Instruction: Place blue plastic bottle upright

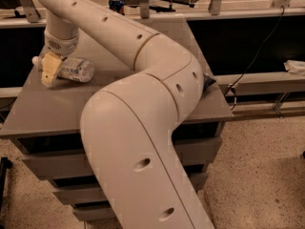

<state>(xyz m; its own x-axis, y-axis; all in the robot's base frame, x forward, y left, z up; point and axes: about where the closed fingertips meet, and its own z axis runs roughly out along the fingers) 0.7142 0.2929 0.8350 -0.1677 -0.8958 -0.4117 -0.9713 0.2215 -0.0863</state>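
Note:
The blue plastic bottle (76,69) is clear with a white cap and a pale label. It lies on its side at the left of the grey table (57,109), cap pointing left. My gripper (49,69) hangs from the wrist at the table's left side, right at the bottle's neck end, overlapping it just beside the cap. My big white arm sweeps across the middle of the view and hides much of the table.
A short blue soda can (116,4) stands at the table's far edge. A corner of a blue chip bag (208,82) peeks out behind my arm at the right edge. A black cable (252,61) and a low shelf run to the right.

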